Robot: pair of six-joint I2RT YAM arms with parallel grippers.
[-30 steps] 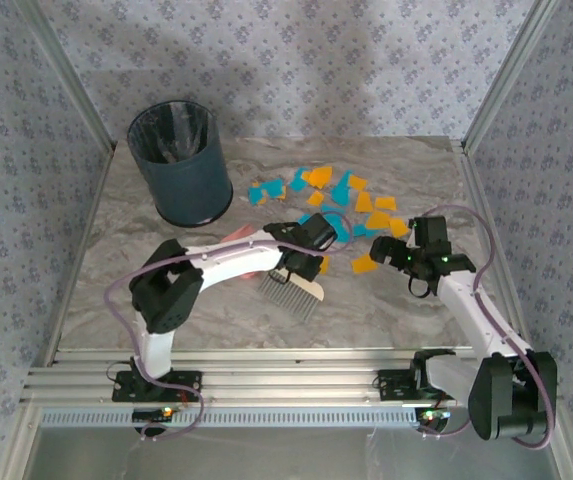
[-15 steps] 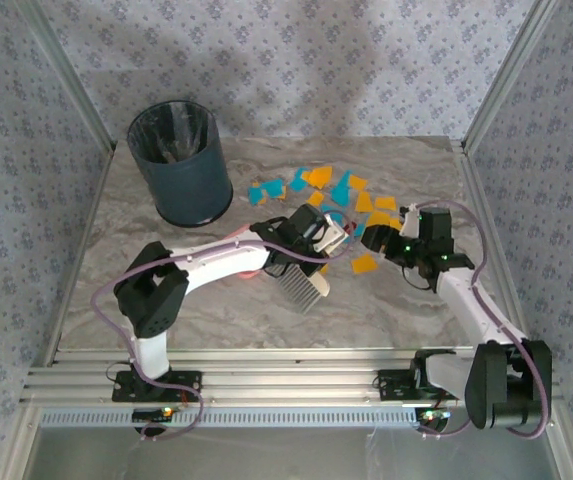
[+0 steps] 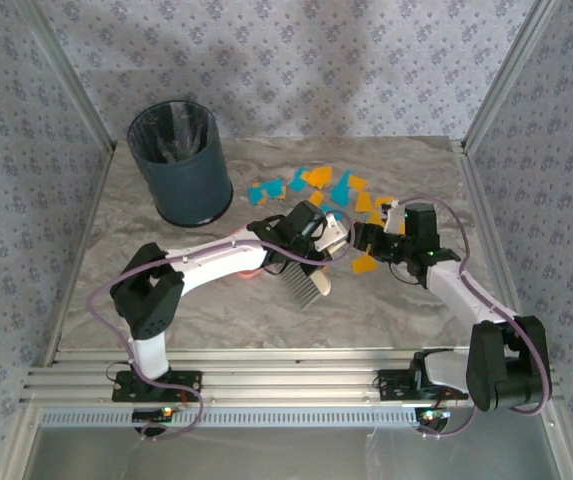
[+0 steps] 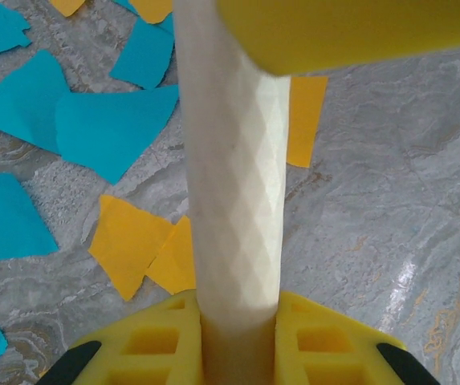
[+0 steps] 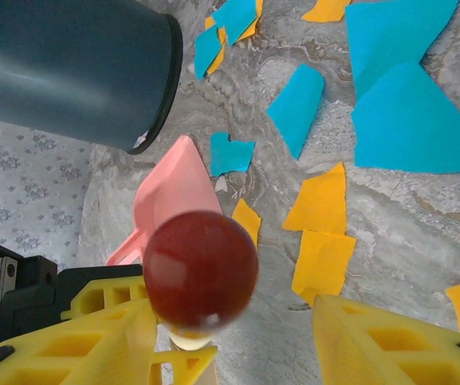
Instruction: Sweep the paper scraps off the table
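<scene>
Okay, starting at the near edge: both arms reach in from their bases and meet over the middle of the tabletop [image 3: 236,320]. The left gripper [image 3: 318,232] has its jaws pinching the cream handle [image 4: 238,176] of a brush [image 3: 306,285]. You can see the diamond-textured shaft running straight up between the yellow fingers [image 4: 310,337] in the left wrist view. The grey bristles fan out toward the near side, low over the marble.

Across from it, the right gripper [image 3: 368,240] is lined up on the other end of that handle. Its jaws are spread, with the handle's dark red knob [image 5: 201,269] sitting between them. The knob is hard against the left finger [image 5: 109,321], and a clear gap shows before the right one.

A pink dustpan [image 5: 173,192] lies flat on the marble just past the knob, partly tucked under the left arm in the overhead view.

And the paper scraps [image 4: 109,128], teal and orange, lie loose on the tabletop right around both grippers and just beyond them. They are bunched in the centre-right area. One orange piece [image 3: 364,263] sits on the near side of the right gripper, and others lie directly beneath the brush handle.

Farther back on the left stands a dark round bin [image 3: 181,165] with a plastic liner, upright and set apart from the scraps.
</scene>
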